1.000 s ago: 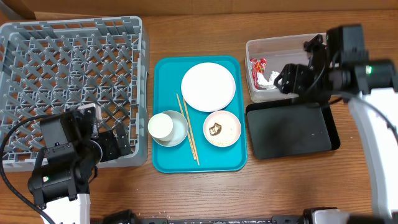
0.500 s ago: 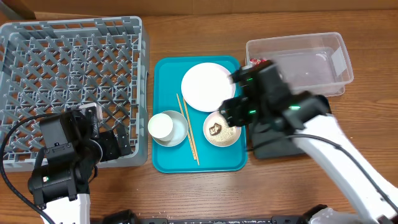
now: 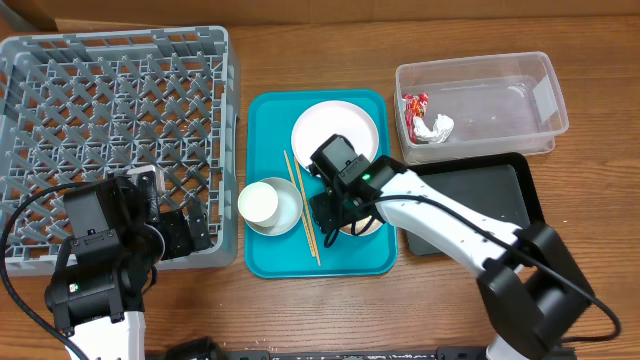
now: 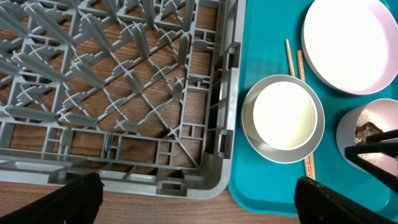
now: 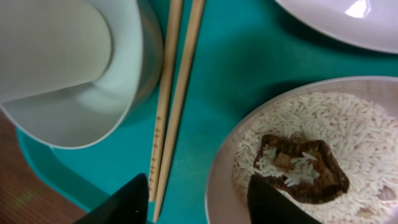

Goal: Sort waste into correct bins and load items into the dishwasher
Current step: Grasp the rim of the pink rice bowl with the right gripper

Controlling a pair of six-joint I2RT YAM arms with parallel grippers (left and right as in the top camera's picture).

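Observation:
My right gripper [image 3: 340, 212] is open, low over the teal tray, and its fingers [image 5: 199, 202] straddle the left rim of the small pink bowl [image 5: 224, 162]. The bowl holds white rice grains [image 5: 367, 130] and a brown scrap [image 5: 305, 165]. The chopsticks [image 3: 302, 205] lie just left of it. The white cup [image 3: 260, 203] sits in the grey-blue bowl [image 3: 285, 215]. The white plate [image 3: 335, 135] lies behind. The red wrapper [image 3: 413, 105] and the tissue [image 3: 436, 128] lie in the clear tub [image 3: 500, 75]. The black tray [image 3: 470, 205] is empty. My left gripper [image 3: 180, 235] is open at the grey rack's [image 3: 120, 140] front right corner.
The teal tray [image 3: 270, 120] lies between the rack and the two bins. In the left wrist view the rack's corner [image 4: 211, 180] and the teal tray's edge [image 4: 249, 186] lie between my open left fingers [image 4: 199, 205]. Bare wood shows along the table's front.
My right arm has swung left from over the clear tub to the pink bowl on the teal tray and come down low. The left arm has not moved.

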